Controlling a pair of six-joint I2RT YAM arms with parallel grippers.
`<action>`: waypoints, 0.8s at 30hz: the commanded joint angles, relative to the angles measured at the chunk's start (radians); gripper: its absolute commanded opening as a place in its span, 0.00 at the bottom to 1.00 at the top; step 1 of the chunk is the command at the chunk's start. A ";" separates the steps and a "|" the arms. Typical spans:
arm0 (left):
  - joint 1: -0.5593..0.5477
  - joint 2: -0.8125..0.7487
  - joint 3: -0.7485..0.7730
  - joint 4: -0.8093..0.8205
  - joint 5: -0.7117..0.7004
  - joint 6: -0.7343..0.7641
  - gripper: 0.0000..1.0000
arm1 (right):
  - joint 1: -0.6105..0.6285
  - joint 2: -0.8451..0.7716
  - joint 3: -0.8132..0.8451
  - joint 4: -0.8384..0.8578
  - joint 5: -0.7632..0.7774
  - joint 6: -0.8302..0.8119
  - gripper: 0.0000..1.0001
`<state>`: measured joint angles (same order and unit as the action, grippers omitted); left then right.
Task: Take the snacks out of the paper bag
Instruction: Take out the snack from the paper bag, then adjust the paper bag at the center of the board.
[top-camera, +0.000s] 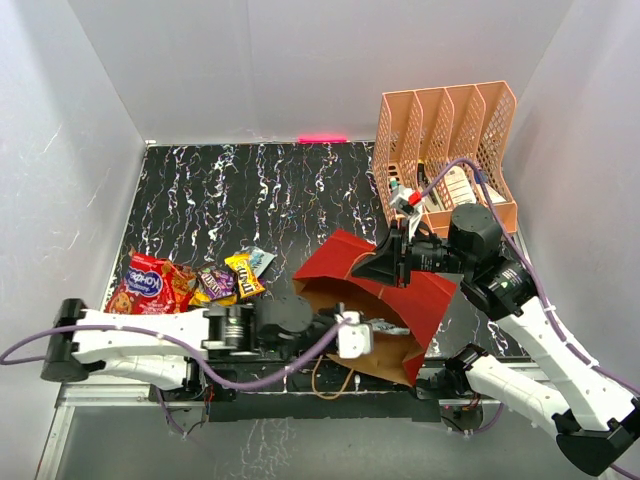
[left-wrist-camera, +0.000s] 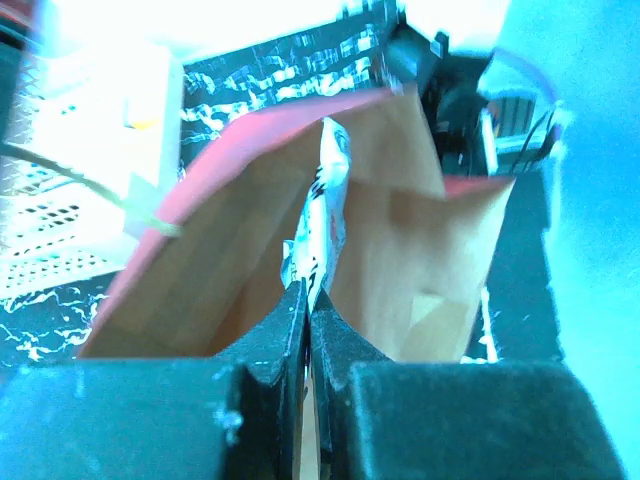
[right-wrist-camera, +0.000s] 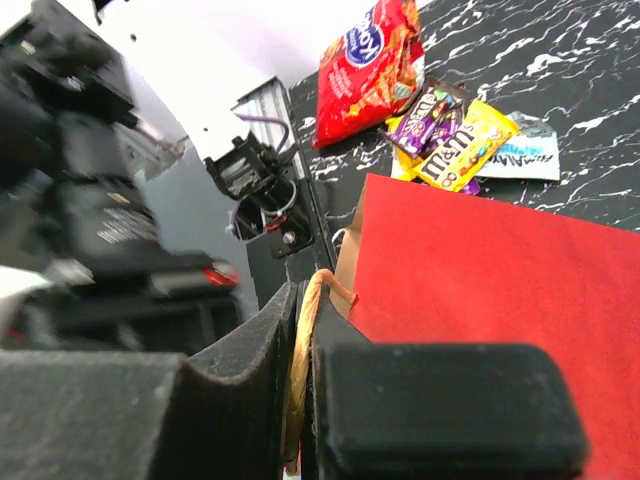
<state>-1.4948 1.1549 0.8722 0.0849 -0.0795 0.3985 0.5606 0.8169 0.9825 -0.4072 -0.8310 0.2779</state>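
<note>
Pinches with left gripper (left-wrist-camera: 307, 300) shut a thin packet (left-wrist-camera: 325, 195) (silver, probably), long axis straight up mid-frame from the fingertips, inside the bag (left-wrist-camera: 220, 280); clamps handle (right-wrist-camera: 305, 350) in right gripper (right-wrist-camera: 300, 310), lower centre.

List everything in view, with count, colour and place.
bag: one, dark red, brown inside, on its side, near centre
red snack: one, red, near left
packets: at least three, purple, yellow, silvery, right of red snack
white packet: one, white, inside bag
handles: two, brown cord, at bag mouth
rack: one, peach, far right
pink strip: one, far edge
table: one, black, white-flecked
left jaws: shut on white packet
right jaws: shut on handle
</note>
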 joint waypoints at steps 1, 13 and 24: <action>-0.004 -0.145 0.177 -0.319 0.024 -0.234 0.00 | -0.004 -0.006 -0.008 0.162 0.081 0.167 0.07; -0.004 -0.374 0.426 -0.577 -0.401 -0.493 0.00 | -0.004 -0.023 0.001 0.480 0.008 0.458 0.07; -0.004 -0.314 0.469 -0.715 -0.621 -0.610 0.00 | -0.004 -0.050 -0.040 0.301 0.312 0.342 0.07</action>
<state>-1.4948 0.8265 1.2987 -0.5449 -0.6060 -0.1558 0.5606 0.7967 0.9554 -0.0433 -0.6868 0.6895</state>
